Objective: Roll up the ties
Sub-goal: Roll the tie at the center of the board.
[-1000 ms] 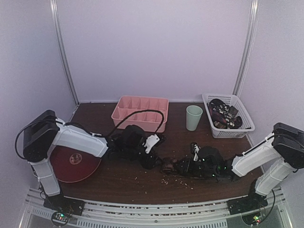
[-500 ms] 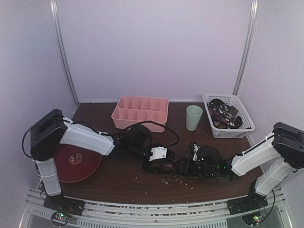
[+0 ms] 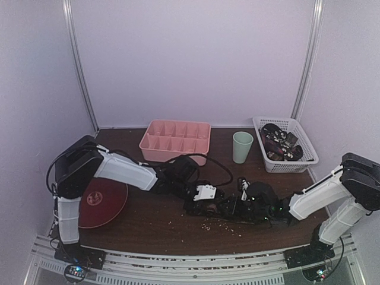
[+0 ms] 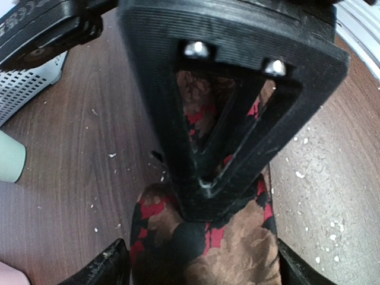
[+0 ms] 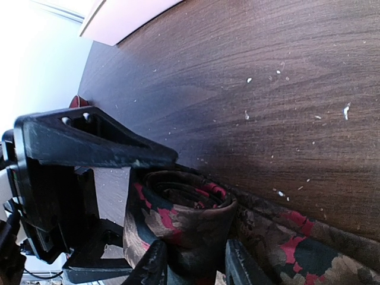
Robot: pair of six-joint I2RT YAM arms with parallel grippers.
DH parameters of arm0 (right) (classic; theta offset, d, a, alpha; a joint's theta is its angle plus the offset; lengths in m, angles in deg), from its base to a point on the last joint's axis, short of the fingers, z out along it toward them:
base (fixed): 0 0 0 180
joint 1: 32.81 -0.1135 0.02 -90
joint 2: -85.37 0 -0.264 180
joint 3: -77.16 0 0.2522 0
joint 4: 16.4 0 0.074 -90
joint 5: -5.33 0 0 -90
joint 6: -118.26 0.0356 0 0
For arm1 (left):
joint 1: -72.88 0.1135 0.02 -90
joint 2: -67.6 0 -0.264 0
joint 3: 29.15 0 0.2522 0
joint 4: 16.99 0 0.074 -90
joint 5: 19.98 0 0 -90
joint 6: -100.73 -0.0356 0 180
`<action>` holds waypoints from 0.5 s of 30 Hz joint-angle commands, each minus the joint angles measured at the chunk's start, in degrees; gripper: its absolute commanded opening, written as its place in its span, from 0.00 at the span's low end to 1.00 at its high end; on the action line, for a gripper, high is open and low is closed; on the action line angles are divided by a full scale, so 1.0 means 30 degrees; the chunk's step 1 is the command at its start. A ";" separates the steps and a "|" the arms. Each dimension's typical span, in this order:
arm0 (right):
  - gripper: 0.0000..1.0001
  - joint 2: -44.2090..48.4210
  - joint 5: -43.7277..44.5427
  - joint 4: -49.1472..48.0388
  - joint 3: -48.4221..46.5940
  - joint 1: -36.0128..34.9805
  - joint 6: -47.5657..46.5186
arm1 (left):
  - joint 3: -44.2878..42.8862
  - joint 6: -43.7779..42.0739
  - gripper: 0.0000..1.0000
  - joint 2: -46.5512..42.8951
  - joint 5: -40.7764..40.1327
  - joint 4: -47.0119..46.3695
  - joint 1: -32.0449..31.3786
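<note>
The brown, black and red patterned tie [image 4: 237,249] is lying mid-table [image 3: 148,222], toward the near edge. The right gripper [image 5: 193,264] is clamping the tie's rolled end between half-closed fingers. The left gripper [image 4: 199,267] is straddling the rolled end, jaws spread wide.

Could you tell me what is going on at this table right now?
Both arms meet mid-table over one brown, red and black tie. The right gripper pinches its rolled end. The left gripper stands open astride the rolled part. More ties seem to lie in the basket.
</note>
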 commanded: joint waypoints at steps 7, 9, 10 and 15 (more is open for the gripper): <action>0.37 0.0352 0.0295 0.0502 -0.0202 0.0121 -0.0198 | -0.0860 -0.2460 0.52 0.0643 0.2679 0.2769 0.0145; 0.36 0.0447 0.0231 0.0490 -0.0190 0.0134 -0.0141 | -0.0810 -0.2631 0.49 0.0593 0.2837 0.2806 0.0145; 0.36 0.0440 0.0148 0.0423 -0.0235 0.0124 -0.0112 | -0.0790 -0.2697 0.49 0.0563 0.2932 0.2821 0.0130; 0.33 -0.0018 -0.0347 0.0116 -0.0331 0.0139 -0.0053 | -0.0860 -0.3108 0.49 0.0584 0.3435 0.2858 0.0145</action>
